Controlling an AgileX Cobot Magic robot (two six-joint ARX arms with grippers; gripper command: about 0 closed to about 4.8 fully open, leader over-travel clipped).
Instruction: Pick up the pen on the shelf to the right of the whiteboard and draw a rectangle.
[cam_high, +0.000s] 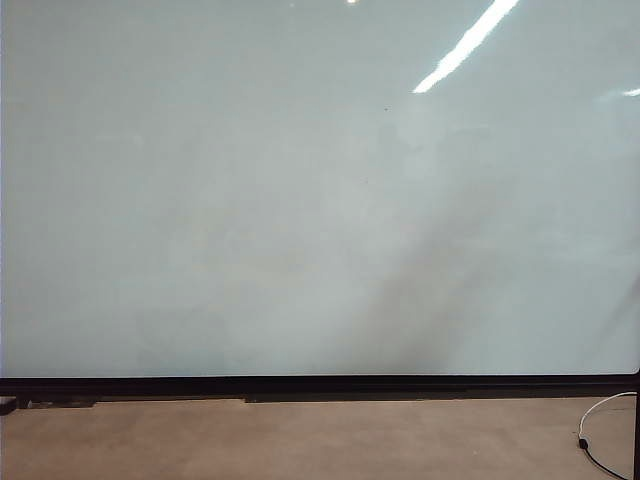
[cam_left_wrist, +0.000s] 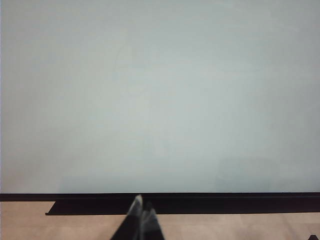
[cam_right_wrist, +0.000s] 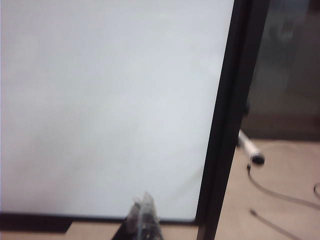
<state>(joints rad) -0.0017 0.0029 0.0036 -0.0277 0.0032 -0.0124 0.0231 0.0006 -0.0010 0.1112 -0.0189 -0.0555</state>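
Pen (cam_right_wrist: 248, 147): beyond whiteboard (cam_right_wrist: 110, 100) edge, ahead and off to the side of right gripper (cam_right_wrist: 142, 207), jaws pressed together; barrel slanted; left gripper (cam_left_wrist: 142, 210), also closed, judged farther

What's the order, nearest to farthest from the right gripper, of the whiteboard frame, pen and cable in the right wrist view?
Measured from the right gripper, which is shut:
1. The frame: the black post at the edge of the whiteboard, nearest.
2. The pen and the cable: both beyond the frame, off the board, with the cable on the floor. They are too close to call.
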